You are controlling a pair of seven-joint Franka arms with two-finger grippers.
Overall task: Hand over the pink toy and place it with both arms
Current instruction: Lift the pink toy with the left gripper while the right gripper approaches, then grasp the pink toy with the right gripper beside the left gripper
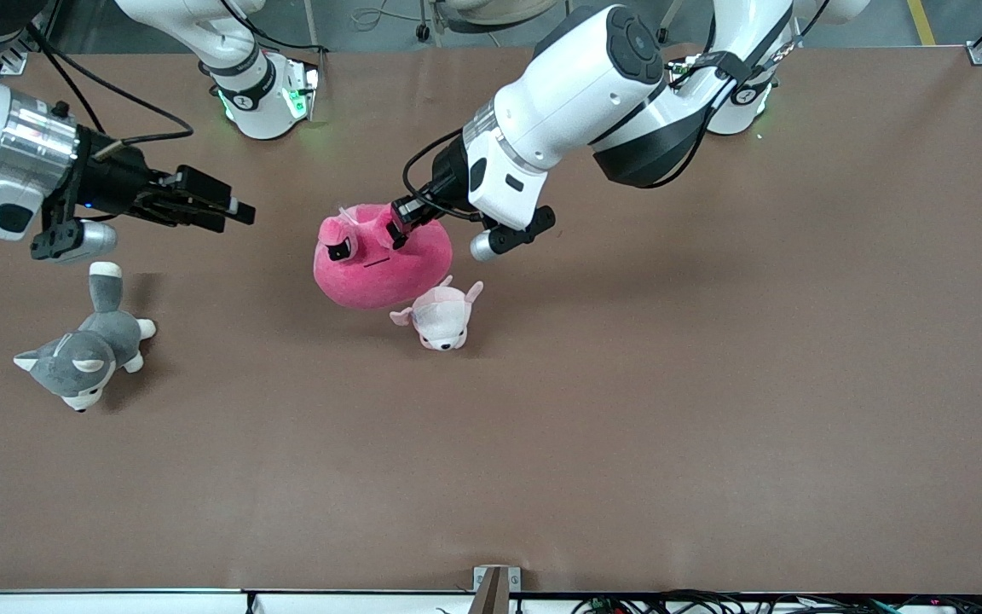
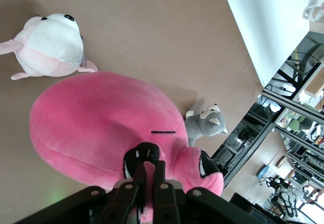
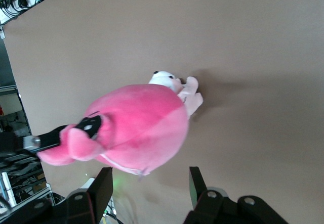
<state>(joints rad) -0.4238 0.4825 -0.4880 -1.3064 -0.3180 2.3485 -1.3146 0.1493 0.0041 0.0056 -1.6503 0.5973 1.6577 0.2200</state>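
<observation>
**Handover in progress: left gripper holding pink toy, right gripper waiting open**

Nearest the front camera lies a grey husky plush (image 1: pixel 82 358), on the bench (image 1: pixel 627 426) toward the right arm's end, well apart from the pink toy (image 1: pixel 380 260). A small pale puppy plush (image 1: pixel 441 317) sits on the bench, well below the pink toy.

Left gripper (image 1: pixel 399 223): closed tight on the top of the pink toy, pinching fabric near its eyes. The toy hangs well clear of the bench.

Right gripper (image 1: pixel 231 209): part open, holding nothing, level with the pink toy and apart from it, toward the right arm's end.

Assessment: the step in hand is presenting the toy for transfer. The right gripper should close on the toy's body clear of the left gripper's pinch, and the left should release only once that hold is firm. The puppy plush lies well below, clear of both grippers.
</observation>
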